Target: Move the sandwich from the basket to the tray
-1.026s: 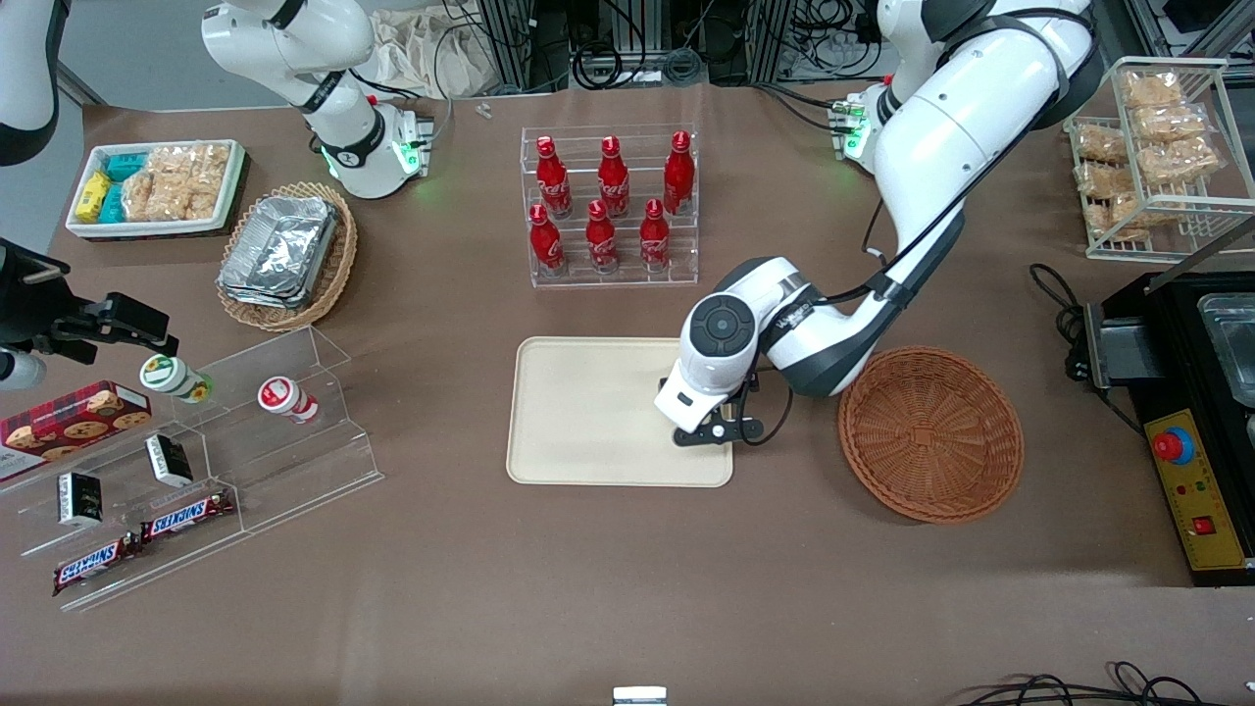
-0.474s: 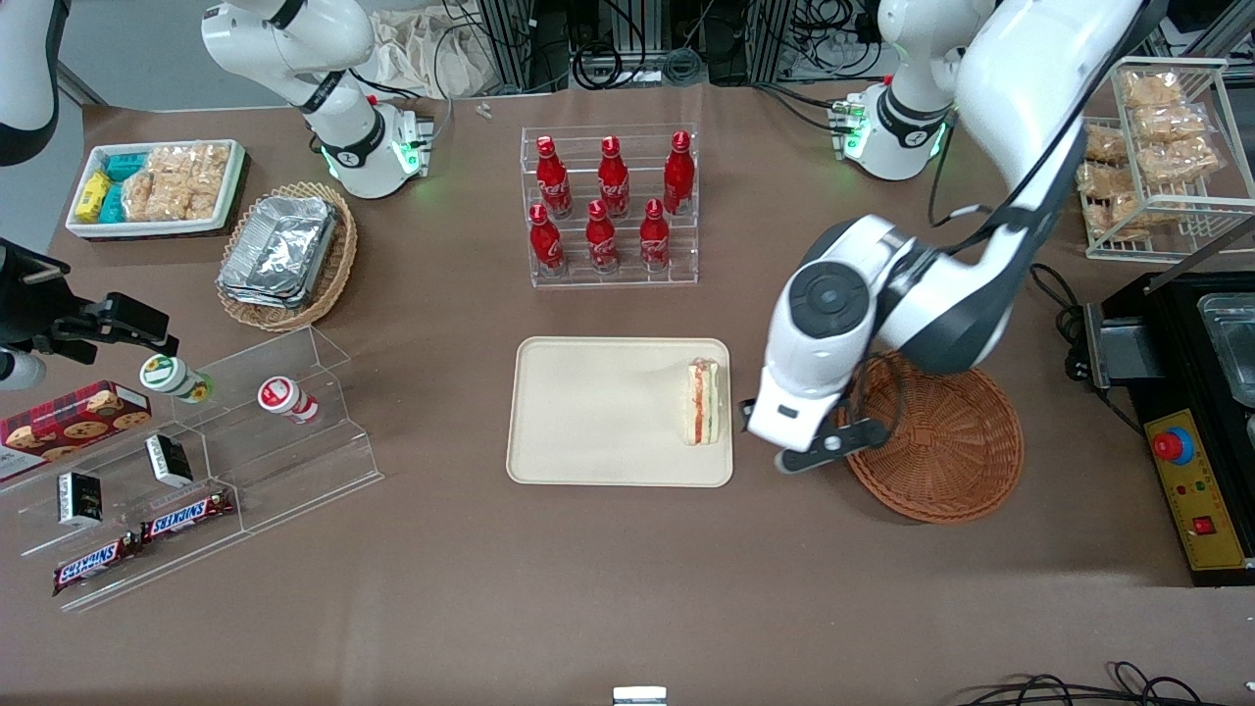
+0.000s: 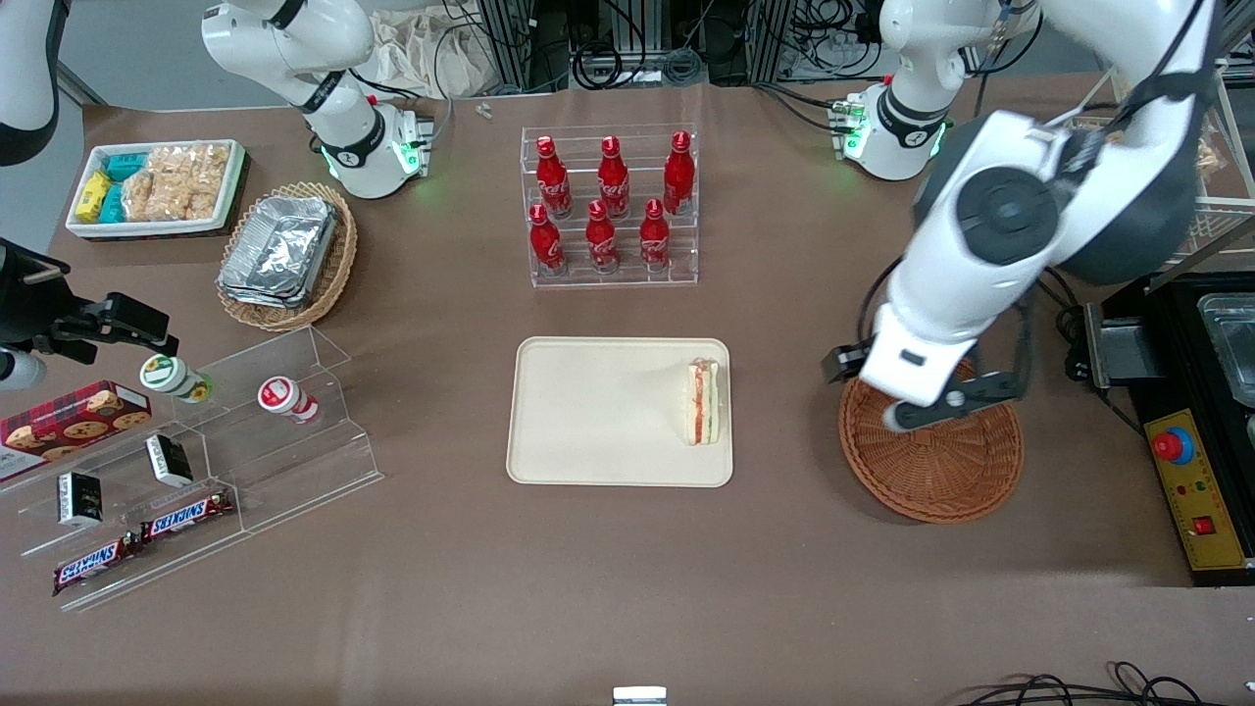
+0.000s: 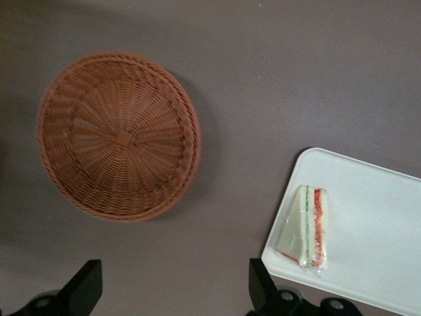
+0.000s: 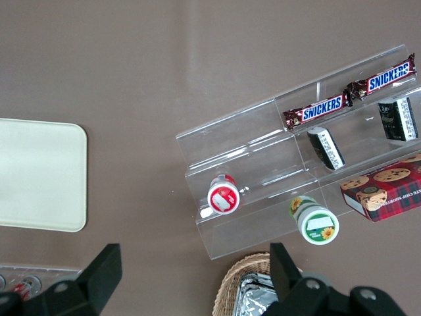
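The sandwich (image 3: 703, 402), a pale wedge with red and green layers, lies on the cream tray (image 3: 588, 412) at the edge toward the working arm's end. The wrist view also shows the sandwich (image 4: 306, 227) on the tray (image 4: 375, 263). The round reddish-brown basket (image 3: 931, 461) sits beside the tray, and the wrist view shows the basket (image 4: 118, 138) with nothing in it. My left gripper (image 3: 927, 387) hangs high over the basket's rim, apart from the sandwich. The gripper (image 4: 174, 289) is open, and nothing is held between its fingers (image 4: 263, 283).
A clear rack of red cola bottles (image 3: 610, 211) stands farther from the front camera than the tray. A black box with a red button (image 3: 1191, 471) sits beside the basket. A foil-filled wicker basket (image 3: 286, 255), a snack bin (image 3: 157, 186) and an acrylic shelf (image 3: 196, 461) lie toward the parked arm's end.
The gripper has left the tray's edge, risen and swung over to the basket. The sandwich, hidden under the gripper a second ago, now lies uncovered on the tray.
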